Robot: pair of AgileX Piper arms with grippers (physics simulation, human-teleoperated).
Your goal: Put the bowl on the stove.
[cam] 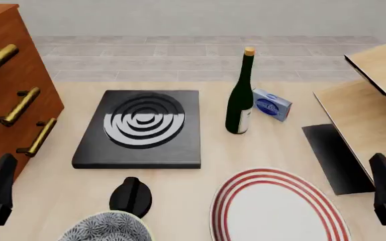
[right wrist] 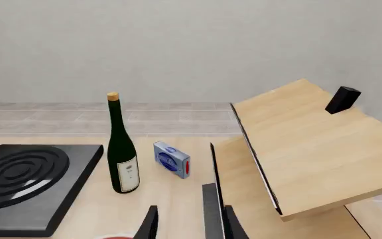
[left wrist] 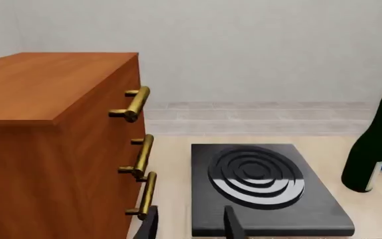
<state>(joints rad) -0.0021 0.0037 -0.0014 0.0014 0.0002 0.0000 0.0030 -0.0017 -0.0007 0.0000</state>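
The bowl, blue-and-white patterned, is cut off by the front view's near edge, left of centre. The stove is a black slab with silver burner rings, lying farther back on the table with nothing on it. It also fills the lower part of the left wrist view as the stove. My left gripper is open and empty, its fingers pointing at the stove's near edge. My right gripper is also open and empty, far to the right. Neither wrist view shows the bowl.
A black knob lies between bowl and stove. The red-ringed plate is right of the bowl. A dark bottle and blue box stand right of the stove. A wooden drawer cabinet borders the left, a wooden shelf the right.
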